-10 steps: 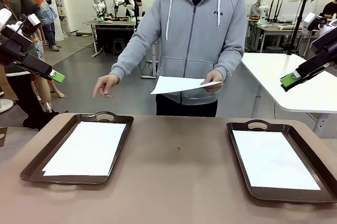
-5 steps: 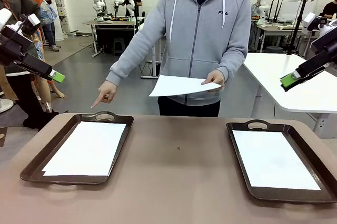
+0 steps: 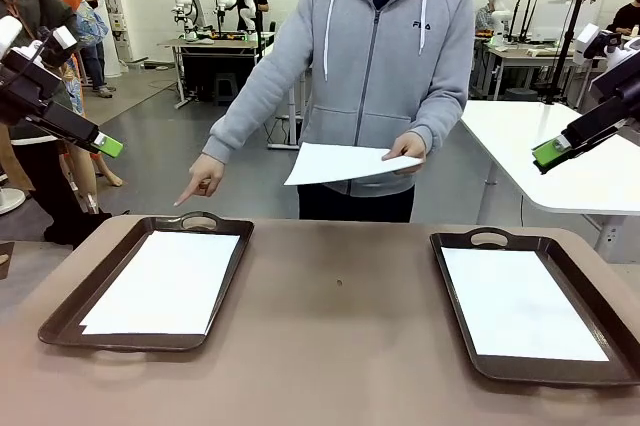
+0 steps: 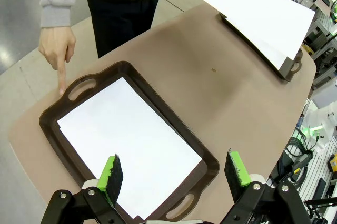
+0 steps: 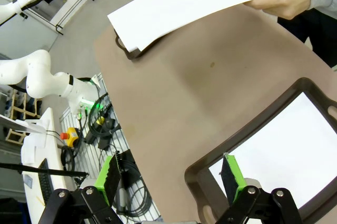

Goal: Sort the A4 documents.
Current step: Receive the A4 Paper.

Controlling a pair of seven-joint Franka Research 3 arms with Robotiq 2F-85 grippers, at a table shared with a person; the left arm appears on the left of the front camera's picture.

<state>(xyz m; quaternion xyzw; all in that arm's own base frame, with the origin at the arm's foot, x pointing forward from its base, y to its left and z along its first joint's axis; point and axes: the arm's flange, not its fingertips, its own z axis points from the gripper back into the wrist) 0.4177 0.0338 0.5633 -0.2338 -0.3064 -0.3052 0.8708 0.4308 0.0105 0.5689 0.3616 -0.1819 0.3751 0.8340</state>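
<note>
Three A4 documents show as white sheets. One (image 3: pixel 160 281) lies in the left brown tray (image 3: pixel 72 312), one (image 3: pixel 520 301) in the right tray (image 3: pixel 446 276). The third (image 3: pixel 345 163) is held flat above the table's far edge in the person's hand (image 3: pixel 408 149). The person's other hand (image 3: pixel 200 178) points a finger down at the left tray's far handle. My left gripper (image 3: pixel 105 144) hangs open high over the table's left edge, above that tray's sheet (image 4: pixel 131 140). My right gripper (image 3: pixel 548 153) hangs open high at the right, over the right tray's near corner (image 5: pixel 210 163).
The brown table (image 3: pixel 340 316) lies bare between the two trays. A white table (image 3: pixel 570 161) stands behind at the right. Other people and work tables are farther back in the room.
The person's free hand dropped from an open-palm gesture and now points a finger at the left tray. The held sheet stayed about where it was. Neither arm moved.
</note>
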